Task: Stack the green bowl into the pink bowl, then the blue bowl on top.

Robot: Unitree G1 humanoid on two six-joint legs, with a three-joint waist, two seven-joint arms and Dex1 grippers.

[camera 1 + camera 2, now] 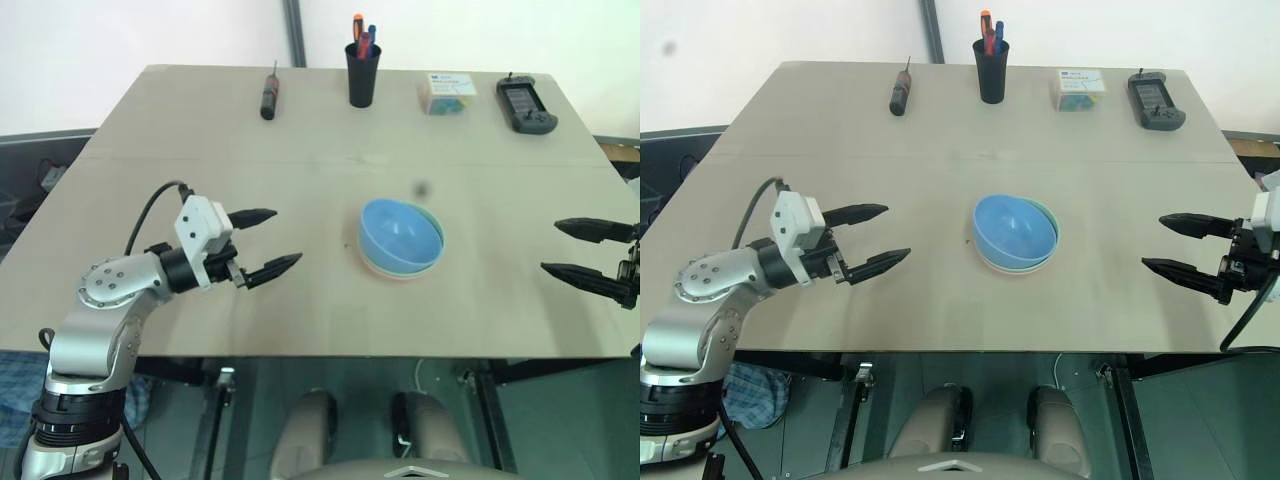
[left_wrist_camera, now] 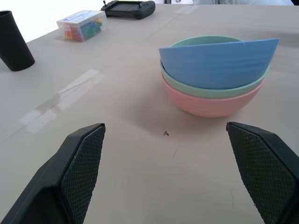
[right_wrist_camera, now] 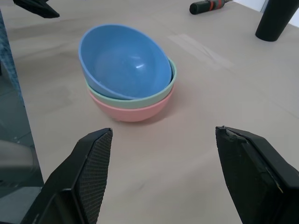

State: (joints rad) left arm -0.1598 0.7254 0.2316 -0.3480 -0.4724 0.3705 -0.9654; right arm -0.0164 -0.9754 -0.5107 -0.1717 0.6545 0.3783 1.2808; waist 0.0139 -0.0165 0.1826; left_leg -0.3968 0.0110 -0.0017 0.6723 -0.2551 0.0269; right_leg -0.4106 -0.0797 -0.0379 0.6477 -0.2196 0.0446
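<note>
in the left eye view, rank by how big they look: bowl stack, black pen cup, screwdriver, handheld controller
1. bowl stack, clearly largest, though also nearest the camera
2. black pen cup
3. handheld controller
4. screwdriver
The cup and controller look close in size, so their order is unsure.

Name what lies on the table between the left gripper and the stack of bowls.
Only bare table lies between the left gripper and the blue bowl, as the left eye view shows.

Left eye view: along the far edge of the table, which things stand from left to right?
Screwdriver → black pen cup → small clear box of coloured pieces → black handheld device.
</note>
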